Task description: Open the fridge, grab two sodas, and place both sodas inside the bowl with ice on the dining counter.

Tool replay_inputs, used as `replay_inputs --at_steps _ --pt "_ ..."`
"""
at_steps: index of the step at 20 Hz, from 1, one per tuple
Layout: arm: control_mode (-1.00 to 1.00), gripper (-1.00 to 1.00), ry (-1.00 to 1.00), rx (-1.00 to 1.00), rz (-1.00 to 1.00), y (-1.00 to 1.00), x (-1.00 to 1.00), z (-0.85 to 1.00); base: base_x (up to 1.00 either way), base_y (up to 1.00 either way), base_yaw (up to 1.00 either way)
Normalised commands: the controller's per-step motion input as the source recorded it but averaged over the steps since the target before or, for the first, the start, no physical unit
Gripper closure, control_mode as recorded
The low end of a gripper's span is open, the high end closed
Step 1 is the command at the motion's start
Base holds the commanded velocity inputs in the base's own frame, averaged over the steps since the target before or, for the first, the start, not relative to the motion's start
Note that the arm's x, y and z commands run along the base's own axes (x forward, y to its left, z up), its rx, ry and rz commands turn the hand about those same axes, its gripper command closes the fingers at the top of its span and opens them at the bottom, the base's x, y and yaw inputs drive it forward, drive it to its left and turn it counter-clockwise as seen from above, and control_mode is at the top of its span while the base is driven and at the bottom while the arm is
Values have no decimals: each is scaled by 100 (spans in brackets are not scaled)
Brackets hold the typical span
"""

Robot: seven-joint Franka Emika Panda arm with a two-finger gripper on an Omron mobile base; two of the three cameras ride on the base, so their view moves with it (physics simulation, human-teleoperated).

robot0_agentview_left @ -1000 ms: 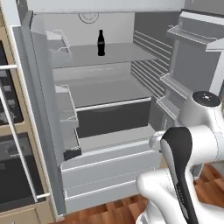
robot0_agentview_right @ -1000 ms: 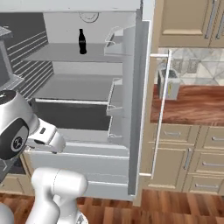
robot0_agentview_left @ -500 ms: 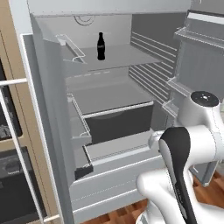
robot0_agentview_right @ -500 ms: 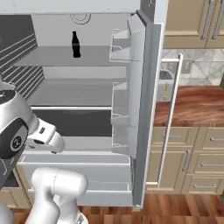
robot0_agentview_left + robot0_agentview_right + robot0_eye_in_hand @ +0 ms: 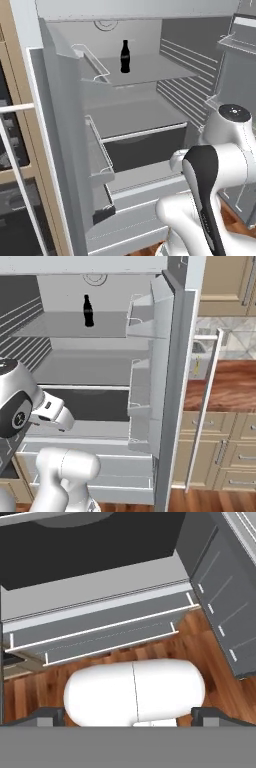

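The tall pale grey double-door fridge (image 5: 70,150) stands open, both doors swung wide, with its grey shelves and the drawers below in view. On the upper shelf, toward the back wall, stands one dark near-black soda bottle with a slim neck (image 5: 125,56), upright and alone; in the right base view the same bottle (image 5: 88,311) stands left of the door racks. The second soda cannot be made out anywhere.

Compared with the earlier pictures, the whole scene has shifted in both base views: the fridge interior now looks closer and more to the front, and the bottle sits nearer the middle of the left base view than before. This is a move of the camera with the base, not of the things. The bottle keeps the same place on its shelf.

The white arm with dark joints is folded low in front of the fridge. In the hand view the gripper (image 5: 128,717) points down at the grey lower drawers and the reddish-brown wood floor (image 5: 220,677). Its two dark finger tips (image 5: 45,716) stand at the far left and far right, so the jaws are spread fully wide and hold nothing.

To the right of the open right door, a reddish-brown wood-grain counter top (image 5: 235,386) shows over tan cabinets (image 5: 235,451).
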Motion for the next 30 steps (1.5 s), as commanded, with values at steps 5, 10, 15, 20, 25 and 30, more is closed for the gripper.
replay_inputs --at_steps 5,10,15,20,25,30 --pt "100 -100 0 0 0 0 0 0 51 0 20" --pt "100 -100 0 0 0 0 0 0 66 -1 16" --pt "100 -100 0 0 0 0 0 0 76 -13 7" --pt "-100 -100 -8 -1 1 0 3 8 50 -12 2" --pt "-100 -100 -52 -5 8 0 13 64 0 0 0" --pt "-100 -100 -51 -2 9 0 29 71 0 0 0"
